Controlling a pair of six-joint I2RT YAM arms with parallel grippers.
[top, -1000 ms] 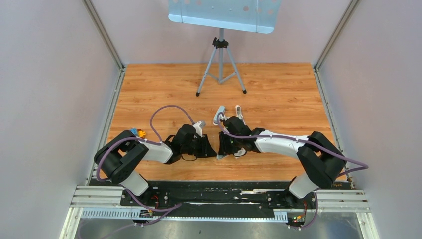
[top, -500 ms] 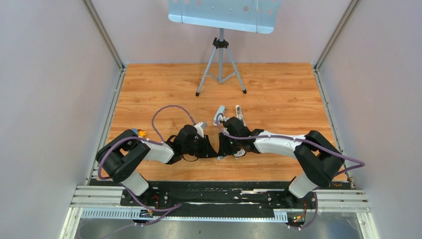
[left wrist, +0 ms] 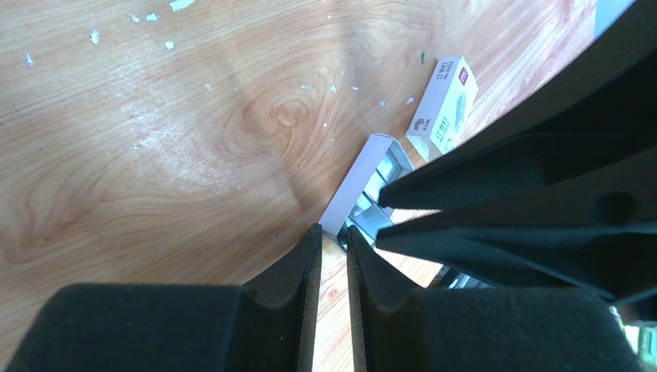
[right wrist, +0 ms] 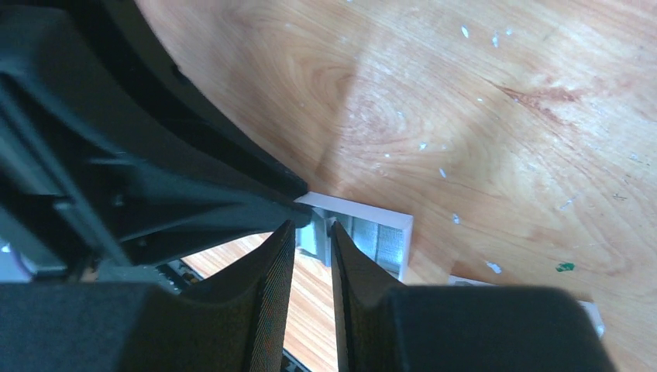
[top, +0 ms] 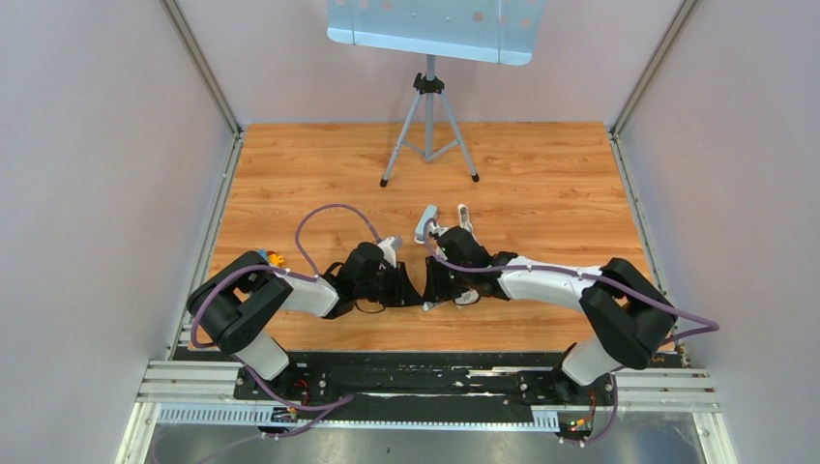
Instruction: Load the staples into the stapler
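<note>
The staple tray [left wrist: 364, 194] lay opened on the table [left wrist: 155, 155] beside the carton [left wrist: 443, 105], where my grippers met. My left gripper [left wrist: 333, 236] and right gripper [right wrist: 312, 232] were nearly closed; what they pinched, I couldn't tell. I judged the staples needed sliding in level.

Wooden table [top: 541, 184] carries stapler [left wrist: 364, 194], white carton [left wrist: 443, 116], tripod [top: 428, 130]

Your overhead view looks down from behind both bases at the stapler [top: 425, 303], far off. Your two wrist views sit close above the staple tray, facing each other, sharing that tray [left wrist: 364, 194] [right wrist: 364, 232].
</note>
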